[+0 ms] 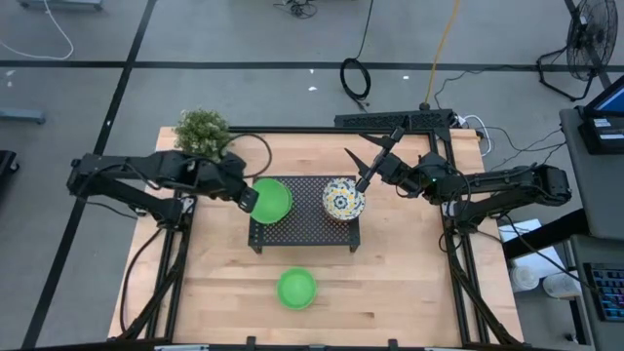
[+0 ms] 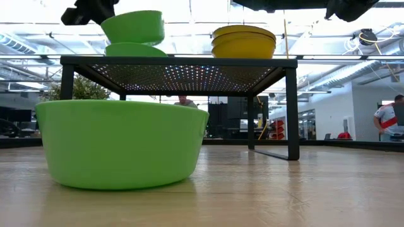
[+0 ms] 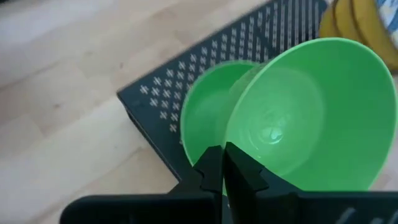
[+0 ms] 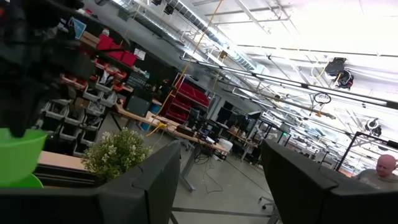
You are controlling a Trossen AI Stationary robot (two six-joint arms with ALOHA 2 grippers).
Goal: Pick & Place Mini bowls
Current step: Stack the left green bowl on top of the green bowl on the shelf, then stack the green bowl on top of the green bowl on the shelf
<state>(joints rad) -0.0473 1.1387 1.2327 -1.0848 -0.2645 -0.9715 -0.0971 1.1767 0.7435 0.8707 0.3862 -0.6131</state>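
Note:
A black perforated rack (image 1: 302,229) stands mid-table. My left gripper (image 3: 222,167) is shut on a green mini bowl (image 3: 311,118), which hangs tilted over a second green bowl (image 3: 208,112) sitting on the rack's left part. A stack of patterned bowls (image 1: 343,198), yellow outside (image 2: 243,41), rests on the rack's right part. A third green bowl (image 1: 296,289) sits on the table near the front edge. My right gripper (image 4: 214,180) is open and raised beyond the stack, with nothing between its fingers. My left gripper pinches the green bowl's rim (image 3: 231,146) on the side nearest the arm, one finger inside the bowl and one outside. The fingers slant down from the table's left. The bowl is tilted and raised above the lower green bowl (image 2: 136,49); whether the two touch I cannot tell.
A small bushy potted plant (image 1: 202,132) stands at the table's far left corner, close behind my left arm. Bare wood lies to either side of the front green bowl (image 2: 123,144). People show in the room beyond the table.

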